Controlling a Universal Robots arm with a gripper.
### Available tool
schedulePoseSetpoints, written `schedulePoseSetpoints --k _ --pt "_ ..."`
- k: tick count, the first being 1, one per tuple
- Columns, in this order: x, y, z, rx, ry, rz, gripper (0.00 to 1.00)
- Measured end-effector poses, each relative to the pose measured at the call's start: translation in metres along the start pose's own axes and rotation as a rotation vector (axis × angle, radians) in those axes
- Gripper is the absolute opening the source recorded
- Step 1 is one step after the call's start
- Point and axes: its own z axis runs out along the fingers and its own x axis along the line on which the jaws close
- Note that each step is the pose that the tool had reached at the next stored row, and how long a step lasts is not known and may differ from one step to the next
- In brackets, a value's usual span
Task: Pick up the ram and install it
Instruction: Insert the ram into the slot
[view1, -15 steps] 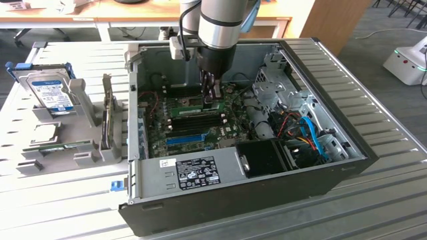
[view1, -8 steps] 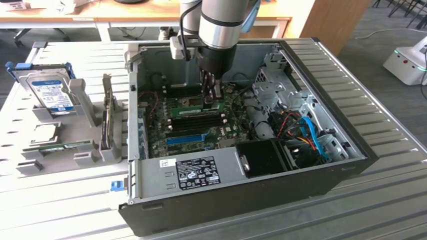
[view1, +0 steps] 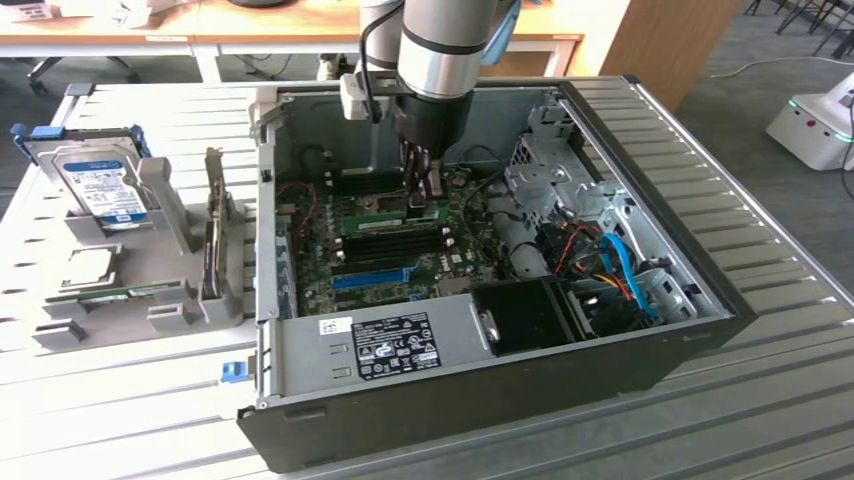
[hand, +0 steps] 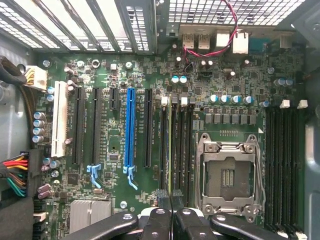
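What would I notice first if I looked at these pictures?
First comes the big silver robot arm, poking down into an open computer case on a slatted table. Its jaws are shut on the ram, a thin green stick lined up with the black memory slots. A bright blue slot pops out of the green motherboard nearby.

- Silver robot arm: its upper part is cut off by the exterior view's edge.
- Black metal gripper: its linkage is cut off by the wrist view's edge.
- Slim green ram stick: it shows edge-on, chips hidden.
- White case label: its print is too small to read.
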Motion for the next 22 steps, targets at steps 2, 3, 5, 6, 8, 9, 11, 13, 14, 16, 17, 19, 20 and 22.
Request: schedulePoseSetpoints --k 2,3,5,6,8,9,11,13,14,16,17,19,20,22 --pt "0.000 -0.0001 0.0017 0.0000 0.0000 0.000 0.12" --pt "0.000 -0.0001 0.0026 0.0000 0.0000 0.000 0.12" --pt "0.000 -0.0002 0.0048 0.0000 0.0000 0.000 0.12" --pt "0.000 -0.0003 0.0060 0.0000 0.0000 0.000 0.12" --pt "0.000 -0.0004 0.0082 0.0000 0.0000 0.000 0.12" --pt "0.000 -0.0005 0.0090 0.0000 -0.0001 0.000 0.12" --pt "0.000 -0.0005 0.0101 0.0000 0.0001 0.000 0.12" --pt "0.000 -0.0005 0.0101 -0.0001 0.0002 0.000 0.12" --pt "0.000 -0.0005 0.0101 -0.0001 0.0002 0.000 0.12" --pt "0.000 -0.0005 0.0103 -0.0001 0.0001 0.000 0.12" --pt "0.000 -0.0005 0.0104 0.0000 0.0000 0.000 0.12" --pt "0.000 -0.0005 0.0108 0.0000 0.0000 0.002 0.12" --pt "0.000 -0.0005 0.0109 -0.0001 -0.0001 0.004 0.12" --pt "0.000 -0.0005 0.0111 -0.0001 -0.0001 0.007 0.12"
